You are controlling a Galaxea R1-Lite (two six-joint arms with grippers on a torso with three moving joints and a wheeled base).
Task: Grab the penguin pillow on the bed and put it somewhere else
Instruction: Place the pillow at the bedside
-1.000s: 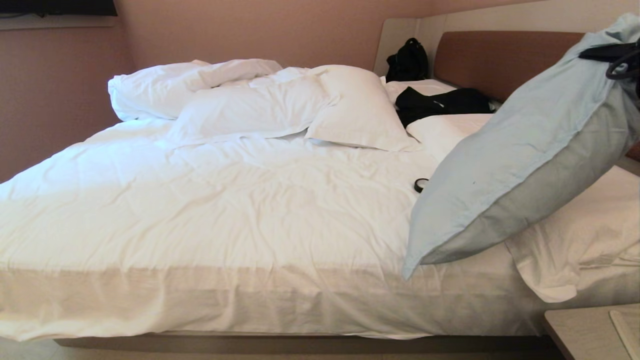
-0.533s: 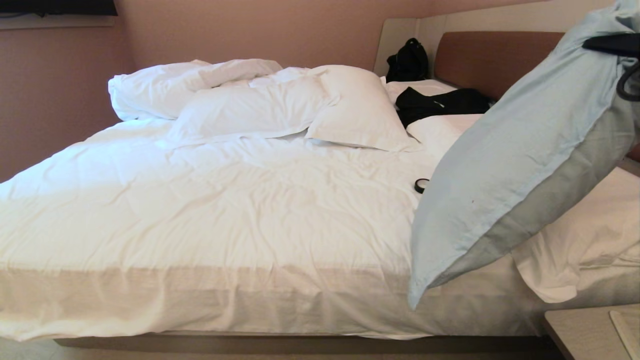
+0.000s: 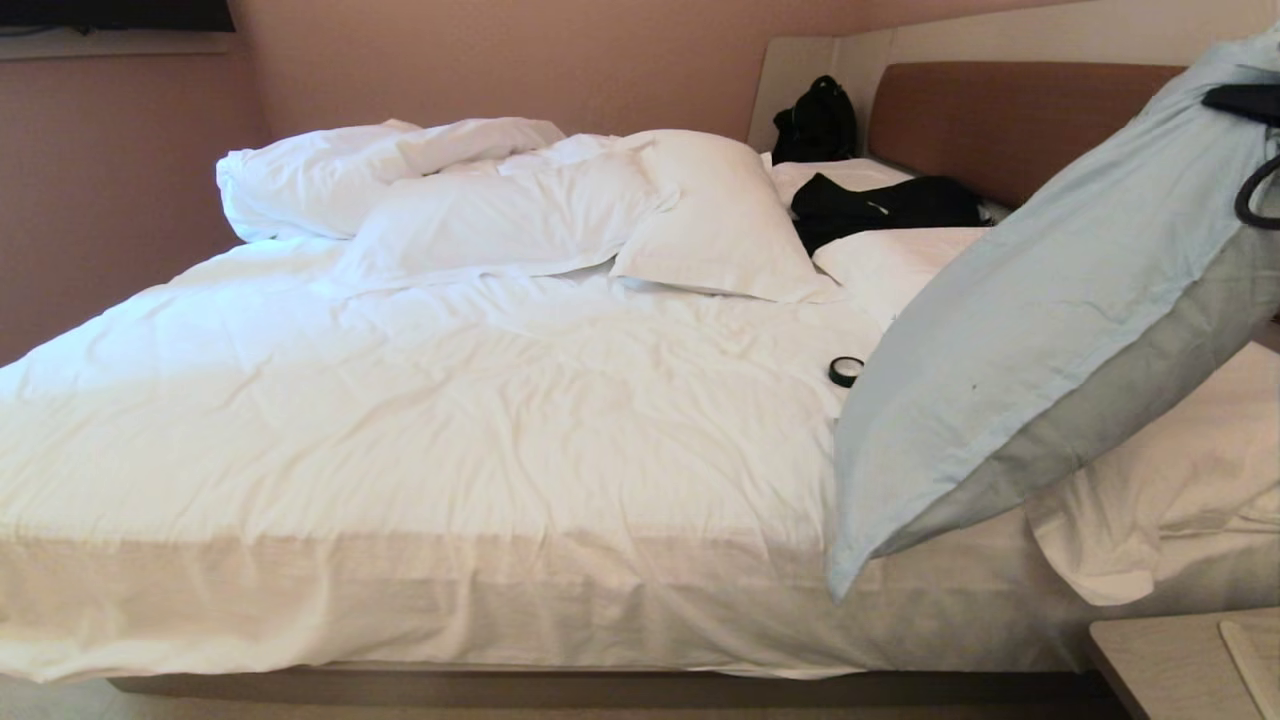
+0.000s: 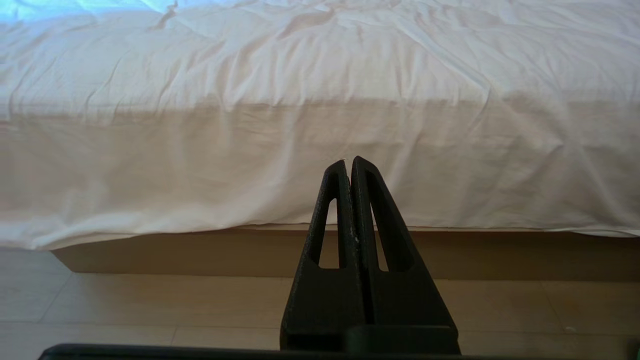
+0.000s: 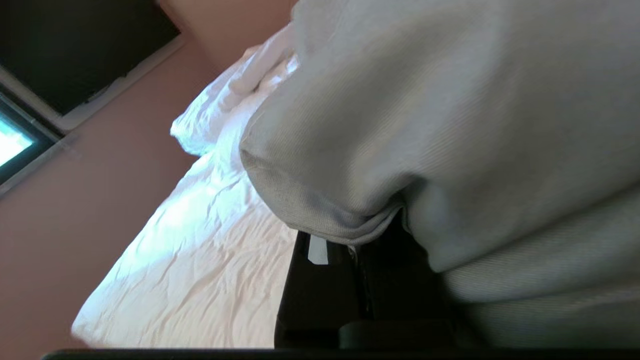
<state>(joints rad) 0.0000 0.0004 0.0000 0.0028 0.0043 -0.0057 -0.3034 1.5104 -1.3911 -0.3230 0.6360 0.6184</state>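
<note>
Penguin pillow (image 3: pixel 1030 330) aloft in right gripper (image 3: pixel 1245 100)

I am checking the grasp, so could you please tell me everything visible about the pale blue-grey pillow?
The pale blue-grey rectangular fabric pillow hangs tilted in the air at the bed's right side, one upper corner pinched in the shut right gripper, its lowest corner pointing down in front of the mattress edge. A flat flanged border runs round its plump, greyer body. Only plain faces show; no print is visible. Whether it brushes the white sheets cannot be told.
</note>
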